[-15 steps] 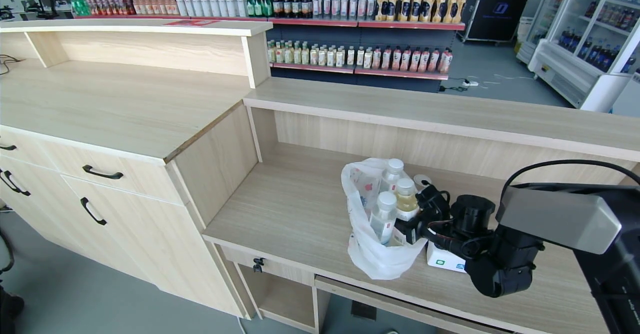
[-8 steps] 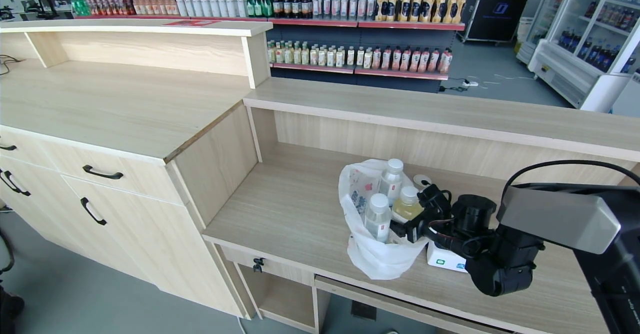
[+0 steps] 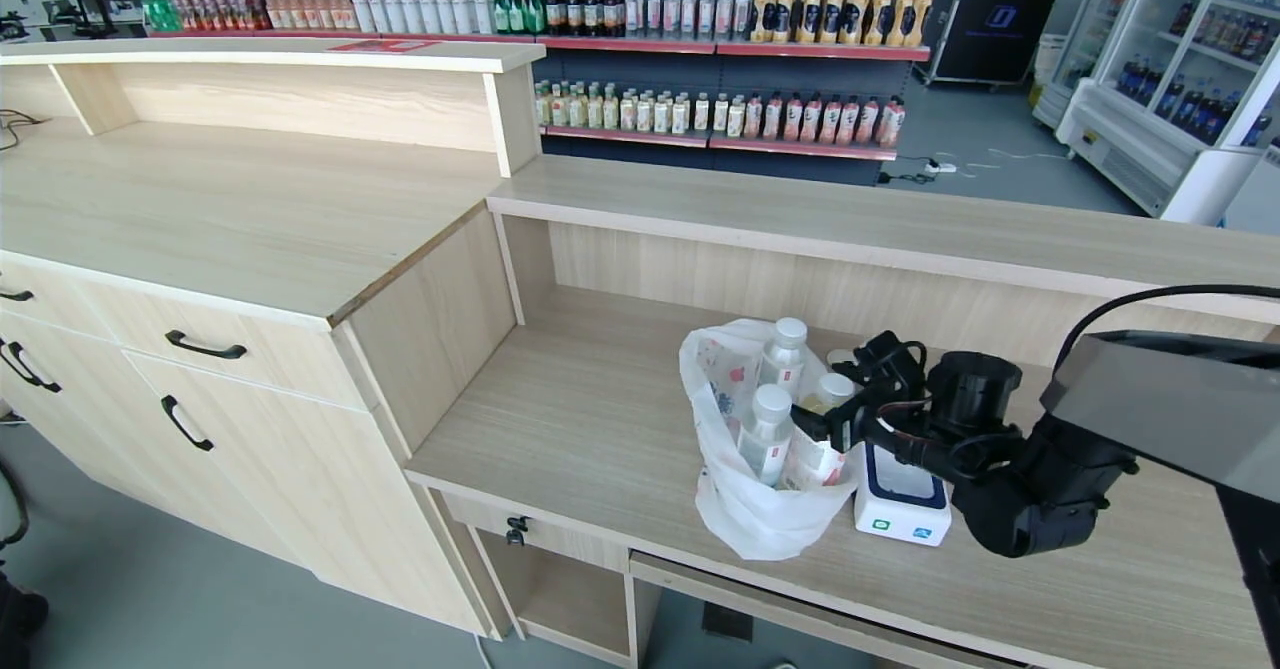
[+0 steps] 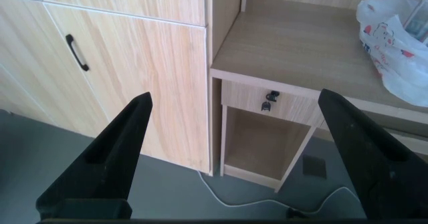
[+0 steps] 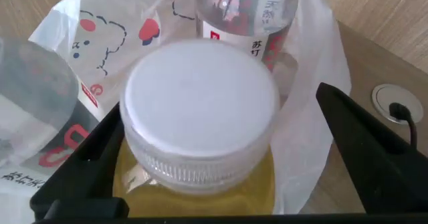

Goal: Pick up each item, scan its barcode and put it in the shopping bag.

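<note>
Right wrist view looks straight down on a clear plastic bottle of yellow liquid with a white screw cap (image 5: 200, 110), standing upright inside the white plastic shopping bag with red and blue cartoon print (image 5: 100, 30). The right gripper (image 5: 217, 144) is spread wide, one black finger on each side of the bottle; one finger lies against the bottle's shoulder and a sliver of bag shows between the cap and the other, so it has no firm hold. Two clear bottles with white caps and red-and-white labels also stand in the bag: one (image 3: 768, 429) towards its front, the other (image 3: 785, 349) at its back. The bag sits open-mouthed on the light wood tabletop (image 3: 600, 419), near the front edge. Touching the bag's right side is a white box-shaped scanner with a dark blue top (image 3: 900, 509). Just behind the bag on the right, a round grey cable port (image 5: 394, 103) is set into the tabletop. The left gripper (image 4: 235, 95) hangs well to the left of the bag and higher than it, in front of the cabinet, over the grey floor (image 4: 80, 164); its two black fingers are wide apart with nothing between them.
</note>
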Controlling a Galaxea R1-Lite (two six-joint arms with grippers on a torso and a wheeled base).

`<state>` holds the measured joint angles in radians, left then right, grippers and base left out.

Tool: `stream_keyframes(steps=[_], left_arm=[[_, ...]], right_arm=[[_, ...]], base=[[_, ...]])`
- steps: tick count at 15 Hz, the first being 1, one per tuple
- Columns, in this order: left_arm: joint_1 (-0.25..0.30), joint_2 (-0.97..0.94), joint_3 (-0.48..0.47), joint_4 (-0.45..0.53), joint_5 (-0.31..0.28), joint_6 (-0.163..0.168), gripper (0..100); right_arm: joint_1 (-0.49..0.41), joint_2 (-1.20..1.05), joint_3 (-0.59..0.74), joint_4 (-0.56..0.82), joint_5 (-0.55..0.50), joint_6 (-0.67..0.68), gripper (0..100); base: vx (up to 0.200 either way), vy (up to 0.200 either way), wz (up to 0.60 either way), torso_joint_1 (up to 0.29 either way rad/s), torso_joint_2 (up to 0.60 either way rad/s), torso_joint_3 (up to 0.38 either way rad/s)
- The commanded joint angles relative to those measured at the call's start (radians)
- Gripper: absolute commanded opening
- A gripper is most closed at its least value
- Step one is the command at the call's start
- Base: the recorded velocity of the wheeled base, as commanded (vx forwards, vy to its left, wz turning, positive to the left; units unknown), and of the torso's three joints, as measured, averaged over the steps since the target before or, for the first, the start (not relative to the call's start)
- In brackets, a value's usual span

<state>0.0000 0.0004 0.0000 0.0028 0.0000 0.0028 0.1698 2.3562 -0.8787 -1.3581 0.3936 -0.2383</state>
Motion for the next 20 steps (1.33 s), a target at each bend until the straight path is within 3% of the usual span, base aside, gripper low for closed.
stream_keyframes(steps=[1,4,8,10,11,15,18,20], left_arm=[[0.0,0.0,0.0,0.0,0.0,0.0,100],[0.0,0.0,0.0,0.0,0.0,0.0,100],[0.0,0.0,0.0,0.0,0.0,0.0,100],[0.0,0.0,0.0,0.0,0.0,0.0,100],[0.0,0.0,0.0,0.0,0.0,0.0,100],[0.0,0.0,0.0,0.0,0.0,0.0,100],[0.0,0.0,0.0,0.0,0.0,0.0,100],[0.0,0.0,0.0,0.0,0.0,0.0,100]], right_arm=[[-0.01,-0.166,0.05,0.04,0.001,-0.003,100],[-0.009,-0.374,0.141,0.16,-0.001,-0.015,100],[-0.012,-0.548,0.211,0.177,-0.009,-0.05,100],[-0.039,-0.574,0.21,0.178,-0.048,-0.134,100],[-0.056,-0.611,0.207,0.195,-0.127,-0.184,100],[-0.111,-0.744,0.184,0.297,-0.274,-0.177,100],[-0.254,-0.859,0.173,0.453,-0.43,-0.061,100],[-0.297,-0.936,0.277,0.496,-0.392,0.025,100]], base=[[0.0,0.0,0.0,0.0,0.0,0.0],[0.0,0.0,0.0,0.0,0.0,0.0],[0.0,0.0,0.0,0.0,0.0,0.0],[0.0,0.0,0.0,0.0,0.0,0.0],[0.0,0.0,-0.6,-0.007,0.0,-0.002],[0.0,0.0,-0.6,0.002,0.0,0.002],[0.0,0.0,-0.2,-0.001,0.0,0.002],[0.0,0.0,0.0,0.0,0.0,0.0]])
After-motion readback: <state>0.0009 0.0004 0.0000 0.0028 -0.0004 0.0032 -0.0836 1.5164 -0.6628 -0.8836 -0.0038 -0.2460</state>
